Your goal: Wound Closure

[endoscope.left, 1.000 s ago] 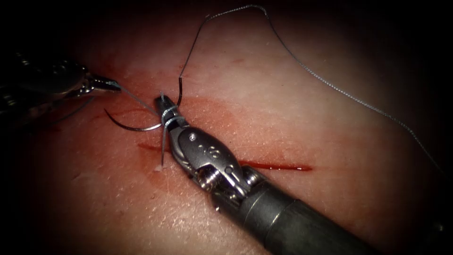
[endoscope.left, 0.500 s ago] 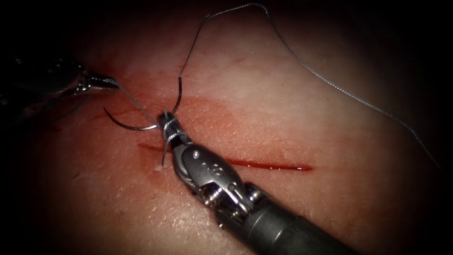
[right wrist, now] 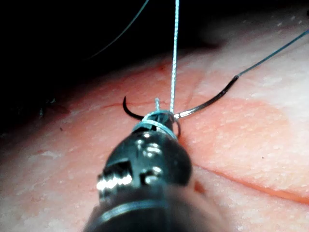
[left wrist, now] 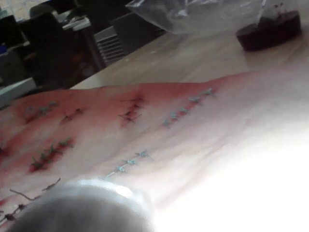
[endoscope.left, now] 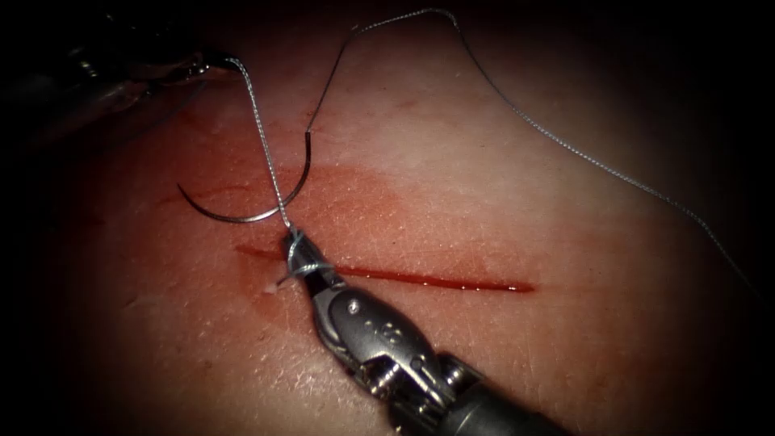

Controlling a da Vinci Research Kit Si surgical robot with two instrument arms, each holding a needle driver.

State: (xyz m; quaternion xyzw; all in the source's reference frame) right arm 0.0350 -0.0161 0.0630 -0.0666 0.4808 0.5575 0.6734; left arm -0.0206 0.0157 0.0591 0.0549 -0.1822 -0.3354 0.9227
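Thread [endoscope.left: 262, 145] runs taut from left tool [endoscope.left: 173, 69], fingers holding it, to loops around right tool [endoscope.left: 300, 257], fingers closed on thread; needle [endoscope.left: 242, 211] lies free on tissue [endoscope.left: 525, 202] above cut [endoscope.left: 452, 281].

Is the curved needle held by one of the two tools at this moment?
No: in the endoscope view the needle lies free on the tissue above the cut, while the right tool carries only wrapped thread.

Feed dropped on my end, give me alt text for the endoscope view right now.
The right tool, thread looped around its closed jaws, sits at the cut's left end. A taut strand runs up-left to the left tool, which holds it. The curved needle lies free on the tissue above the cut, held by neither tool.
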